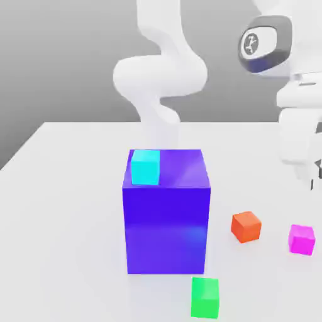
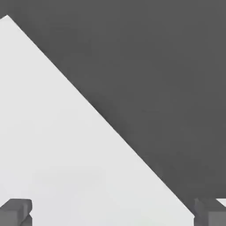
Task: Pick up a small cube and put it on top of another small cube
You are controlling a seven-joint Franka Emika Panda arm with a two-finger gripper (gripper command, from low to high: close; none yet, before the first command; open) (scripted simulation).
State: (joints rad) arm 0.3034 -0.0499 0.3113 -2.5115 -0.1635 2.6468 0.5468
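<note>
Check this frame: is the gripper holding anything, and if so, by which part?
Nothing is held. The gripper is open with only bare table between its fingertips.

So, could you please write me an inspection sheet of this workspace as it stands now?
Surface: white table, bare apart from the blocks.
Job's things: magenta small cube on the table near the exterior view's right edge; orange-red cube beside it, apart; green cube in front.
Clutter: big blue-purple block with a cyan cube on top.
Grippers: gripper open, holding nothing.
Cables: nothing seen.
Surroundings: plain grey backdrop.
</note>
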